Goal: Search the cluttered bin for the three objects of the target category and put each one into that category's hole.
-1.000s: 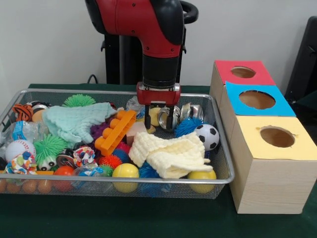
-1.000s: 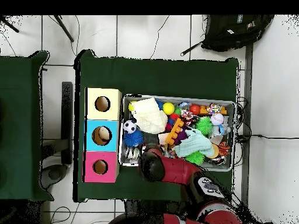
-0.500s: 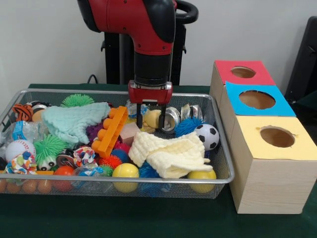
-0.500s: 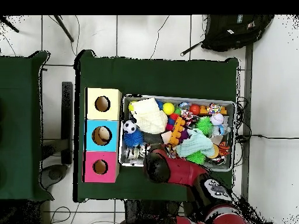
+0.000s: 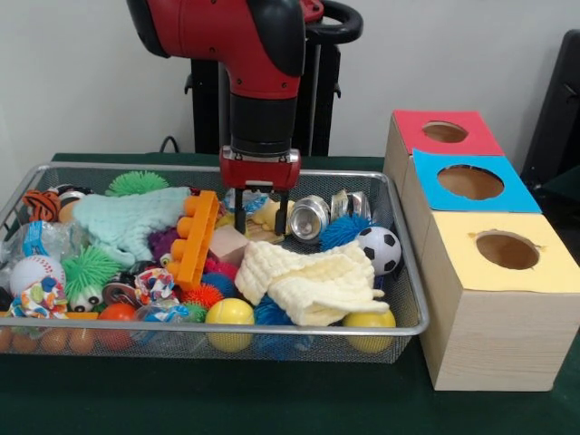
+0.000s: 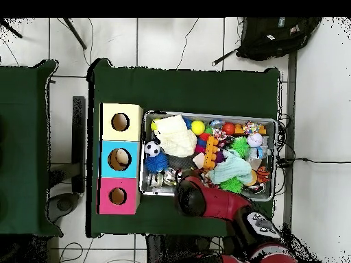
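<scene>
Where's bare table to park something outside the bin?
Bare green table runs along the wire bin's near rim, left of the yellow-topped box. The bin is mostly packed, with the gripper inside it.

No words, labels or numbers can be read anywhere. The toys, cans and boxes show no legible print.

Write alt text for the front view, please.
A red robot arm's open end effector reaches into a wire bin crowded with toys, beside an orange block. Right of it sits a wooden box with three holes.
</scene>
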